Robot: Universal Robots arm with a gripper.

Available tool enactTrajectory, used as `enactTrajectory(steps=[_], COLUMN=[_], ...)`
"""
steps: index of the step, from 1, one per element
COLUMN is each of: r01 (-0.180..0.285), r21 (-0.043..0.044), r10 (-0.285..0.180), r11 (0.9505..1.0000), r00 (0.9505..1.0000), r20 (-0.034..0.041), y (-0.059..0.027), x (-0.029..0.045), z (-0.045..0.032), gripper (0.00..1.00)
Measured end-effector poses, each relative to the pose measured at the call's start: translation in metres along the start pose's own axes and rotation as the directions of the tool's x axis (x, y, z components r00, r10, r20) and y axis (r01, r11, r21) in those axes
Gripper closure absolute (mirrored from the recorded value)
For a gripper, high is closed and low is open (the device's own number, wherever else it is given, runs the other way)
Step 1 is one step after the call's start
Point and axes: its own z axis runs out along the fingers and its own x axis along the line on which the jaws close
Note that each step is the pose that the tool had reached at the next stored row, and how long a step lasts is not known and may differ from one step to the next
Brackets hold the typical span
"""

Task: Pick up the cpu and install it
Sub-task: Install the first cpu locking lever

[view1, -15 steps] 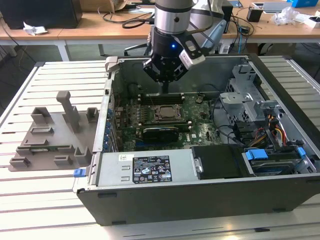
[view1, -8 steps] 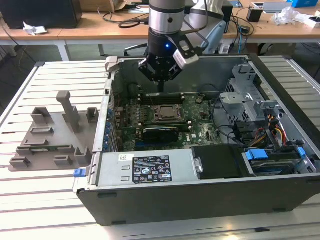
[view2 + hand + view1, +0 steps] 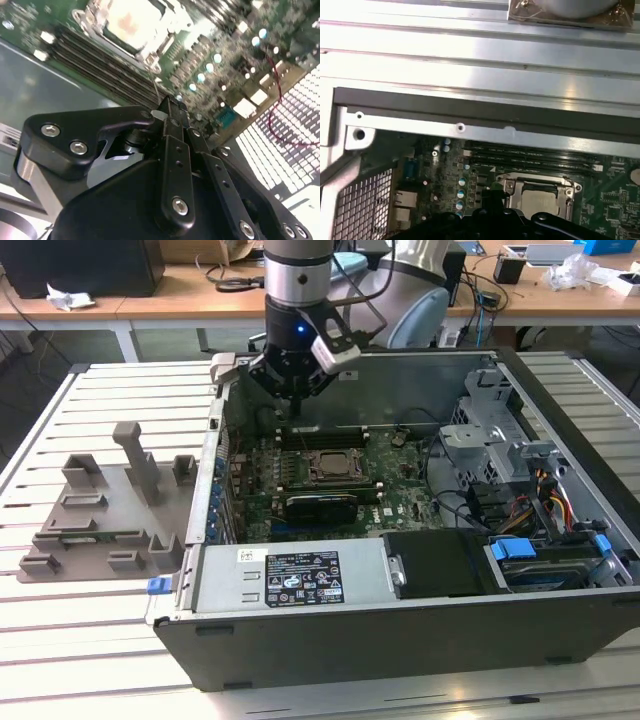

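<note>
My gripper (image 3: 297,416) hangs inside the open computer case (image 3: 400,630), over the far edge of the green motherboard (image 3: 400,502), just behind the socket frame (image 3: 334,466). In the second wrist view its black fingers (image 3: 170,131) are pressed together and the gripper (image 3: 171,104) is shut, with no chip between them. A thin metal wire runs from the tips toward the board. A pale silvery square, which looks like the cpu (image 3: 540,201), lies flat inside the metal socket frame (image 3: 517,181). It glares white as the cpu (image 3: 131,21) in the second wrist view.
A grey plastic tray (image 3: 100,515) with raised blocks lies on the slatted table at the exterior view's left. Memory slots (image 3: 530,157) run beside the socket. A metal drive cage (image 3: 490,430), coloured cables (image 3: 555,505) and a black cover (image 3: 440,562) fill the case's right side.
</note>
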Motion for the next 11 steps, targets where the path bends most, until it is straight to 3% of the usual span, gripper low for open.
enactTrajectory(steps=[5, 11], r01=[0.0, 0.0], r21=[0.0, 0.0002], r10=[0.0, 0.0], r11=[1.0, 1.0], r00=[1.0, 1.0], r20=[0.0001, -0.0001], y=[0.0057, 0.0055], x=[0.0094, 0.0084], z=[0.0051, 0.0111], gripper=[0.89, 0.89])
